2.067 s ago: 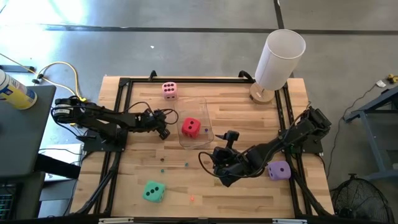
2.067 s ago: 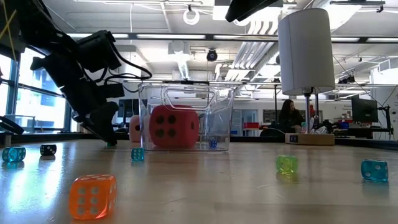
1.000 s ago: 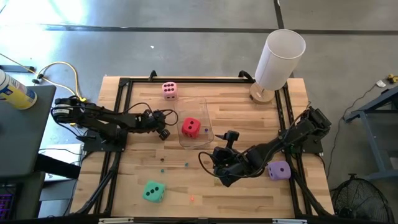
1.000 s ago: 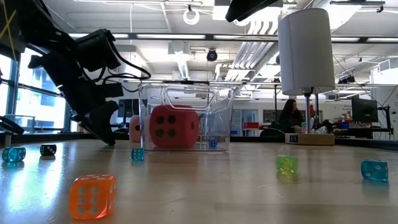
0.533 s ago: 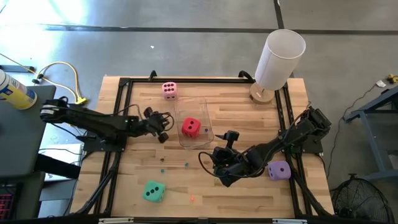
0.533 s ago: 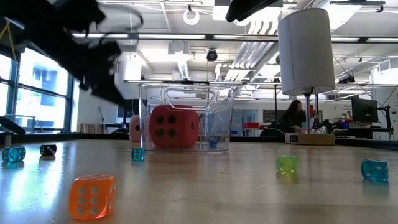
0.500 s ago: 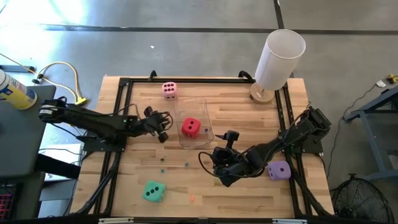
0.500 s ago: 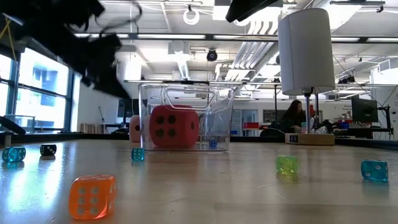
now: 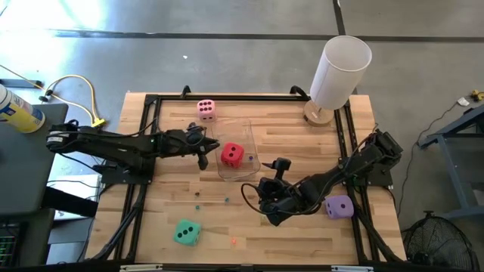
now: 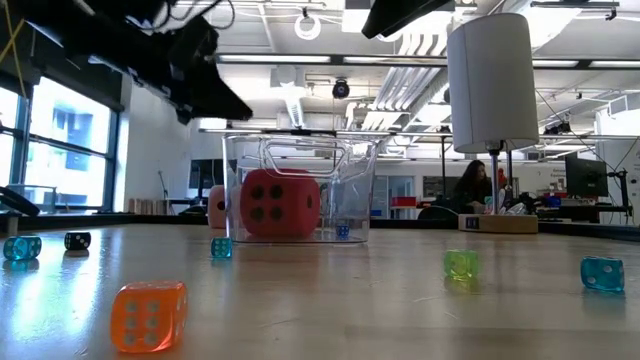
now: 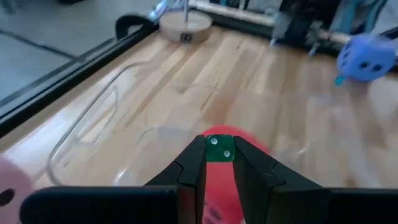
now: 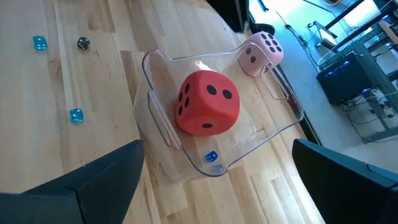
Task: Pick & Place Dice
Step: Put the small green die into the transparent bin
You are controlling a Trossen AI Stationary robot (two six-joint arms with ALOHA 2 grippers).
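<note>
Since the earlier frames the left arm has lifted off the counter (image 9: pixel 295 140) and swung toward the clear bin (image 9: pixel 249 160). The left pincer (image 9: pixel 203 154) now hangs just beside the bin's rim, its tips clenched on a tiny green die (image 11: pixel 219 148) above the red die (image 9: pixel 232 155), which sits inside the bin with a small blue die (image 12: pixel 211 157). The pink die (image 9: pixel 206 109) rests on the counter just beyond the bin. The right pincer (image 9: pixel 266 202) waits high over the counter near the bin's other side, fingers spread wide and grasping nothing, with the purple die (image 9: pixel 339 207) beside its arm. The teal-green die (image 9: pixel 186 232) lies well apart near the counter's front edge.
</note>
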